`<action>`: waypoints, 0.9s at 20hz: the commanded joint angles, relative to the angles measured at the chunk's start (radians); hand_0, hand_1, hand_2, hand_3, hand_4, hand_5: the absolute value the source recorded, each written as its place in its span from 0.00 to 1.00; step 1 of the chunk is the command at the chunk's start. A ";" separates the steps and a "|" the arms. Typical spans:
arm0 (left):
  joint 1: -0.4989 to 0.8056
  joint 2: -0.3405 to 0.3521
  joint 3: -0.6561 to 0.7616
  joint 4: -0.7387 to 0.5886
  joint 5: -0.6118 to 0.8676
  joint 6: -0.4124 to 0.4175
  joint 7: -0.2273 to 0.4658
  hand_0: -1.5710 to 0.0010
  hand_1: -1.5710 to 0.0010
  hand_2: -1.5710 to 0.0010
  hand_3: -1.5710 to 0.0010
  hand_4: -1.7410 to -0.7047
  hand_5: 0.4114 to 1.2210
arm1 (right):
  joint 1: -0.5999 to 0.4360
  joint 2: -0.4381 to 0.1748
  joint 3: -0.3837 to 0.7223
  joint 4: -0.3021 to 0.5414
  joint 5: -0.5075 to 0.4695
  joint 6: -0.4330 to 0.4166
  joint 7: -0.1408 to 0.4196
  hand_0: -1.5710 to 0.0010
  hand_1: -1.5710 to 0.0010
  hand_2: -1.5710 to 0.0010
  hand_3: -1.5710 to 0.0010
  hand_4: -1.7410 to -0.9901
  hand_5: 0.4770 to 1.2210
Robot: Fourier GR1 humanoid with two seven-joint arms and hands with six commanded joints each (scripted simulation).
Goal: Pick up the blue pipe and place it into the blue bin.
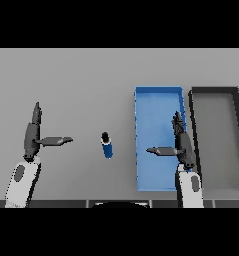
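Blue pipe (107, 145) alone on worktop (81, 80), bare surface all round. Right robot hand (181, 142) hangs over blue bin (158, 90); dark bin (214, 90) flanks it.

Right hand (182, 145) hides part of blue bin (156, 102) right wall.
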 commanded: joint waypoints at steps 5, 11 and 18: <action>0.001 -0.004 -0.004 -0.005 -0.004 0.005 -0.006 1.00 1.00 1.00 1.00 0.64 0.22 | 0.002 -0.005 -0.004 -0.001 -0.005 0.003 -0.001 1.00 1.00 1.00 1.00 0.69 0.19; 0.001 0.187 -0.070 -0.029 0.030 -0.324 -0.081 1.00 1.00 1.00 1.00 0.64 0.22 | 0.101 -0.114 0.092 -0.115 0.125 0.065 -0.075 1.00 1.00 1.00 1.00 0.69 0.19; 0.037 0.218 -0.114 -0.073 0.051 -0.439 -0.122 1.00 1.00 1.00 1.00 0.62 0.21 | 0.098 -0.128 0.110 -0.121 0.172 0.052 -0.049 1.00 1.00 1.00 1.00 0.74 0.17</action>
